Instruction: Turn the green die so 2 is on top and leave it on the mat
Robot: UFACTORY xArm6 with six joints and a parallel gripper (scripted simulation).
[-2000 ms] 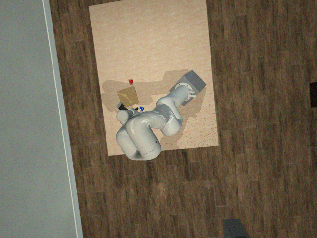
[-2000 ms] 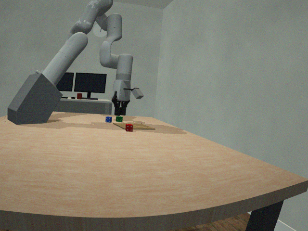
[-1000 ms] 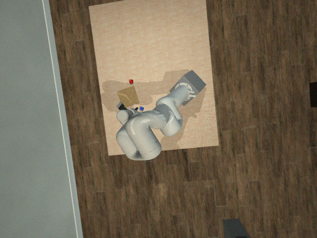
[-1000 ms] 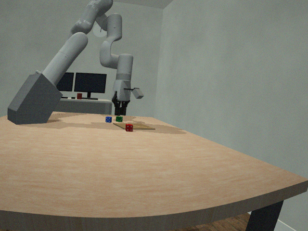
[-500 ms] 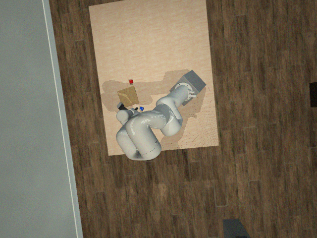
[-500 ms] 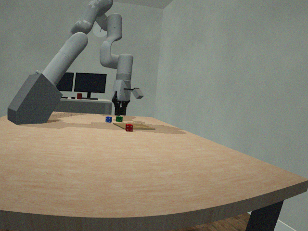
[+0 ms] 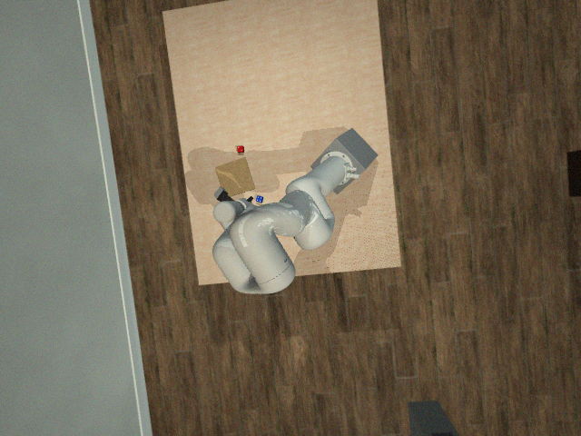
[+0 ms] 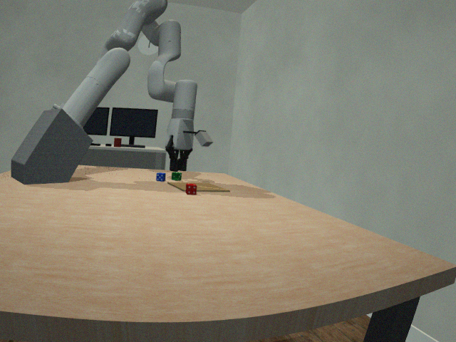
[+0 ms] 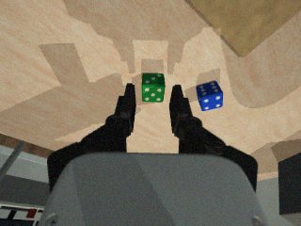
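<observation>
Claw's (image 7: pixel 250 199) (image 8: pixel 178 169) (image 9: pixel 153 86) part-open with nothing gripped, hanging over the green die (image 8: pixel 177 176) (image 9: pixel 153 88), which sits on the table (image 7: pixel 281 70) (image 8: pixel 221 239) (image 9: pixel 28 94), off the mat (image 7: pixel 231 180) (image 8: pixel 206 187) (image 9: pixel 254 24), upper middle of the wrist frame. Blue die's (image 7: pixel 259 199) (image 8: pixel 160 177) (image 9: pixel 210 96) right of it there, mat's upper right. Red die's (image 7: pixel 240 149) (image 8: pixel 191 189) just above the mat in the top view.

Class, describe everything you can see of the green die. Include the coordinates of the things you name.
The green die (image 8: pixel 177 176) (image 9: pixel 152 88) is a small cube with white dots, perhaps plastic. The wrist view shows two faces, one with five dots, the other with three. It lies flat on the bare table, off the mat (image 7: pixel 234 175) (image 8: pixel 208 187) (image 9: pixel 254 19), beside the blue die (image 7: pixel 259 199) (image 8: pixel 160 177) (image 9: pixel 210 96) without touching it. The open fingers above do not touch it either.
</observation>
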